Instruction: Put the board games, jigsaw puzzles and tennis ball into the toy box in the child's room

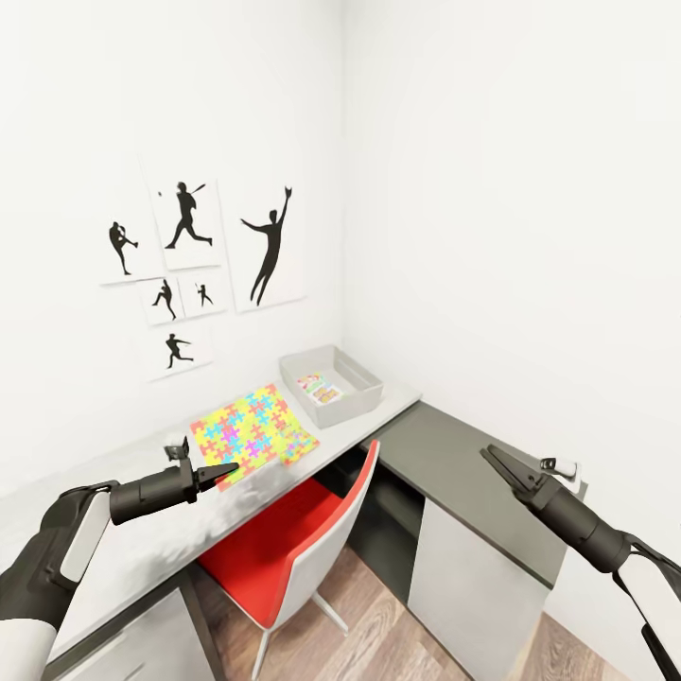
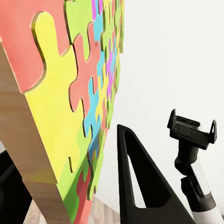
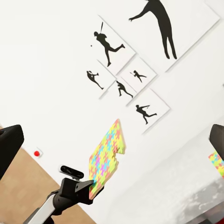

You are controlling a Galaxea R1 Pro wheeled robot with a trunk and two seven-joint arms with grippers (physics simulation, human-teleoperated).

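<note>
Left hand point(image 1: 203, 470) clenched on jigsaw puzzle point(image 3: 106, 157), held edge-on above bench point(image 1: 142, 539). Second puzzle point(image 1: 253, 431) lay flat on bench at 2 o'clock from left hand. Toy box point(image 1: 333, 383) sat further on at 1 o'clock, board game point(image 1: 320, 388) inside. Right hand point(image 1: 499, 465) released, empty, over dark cabinet point(image 1: 454, 473). Advice: carry puzzle above tray rim, tilt flat, lower inside, then release.
</note>
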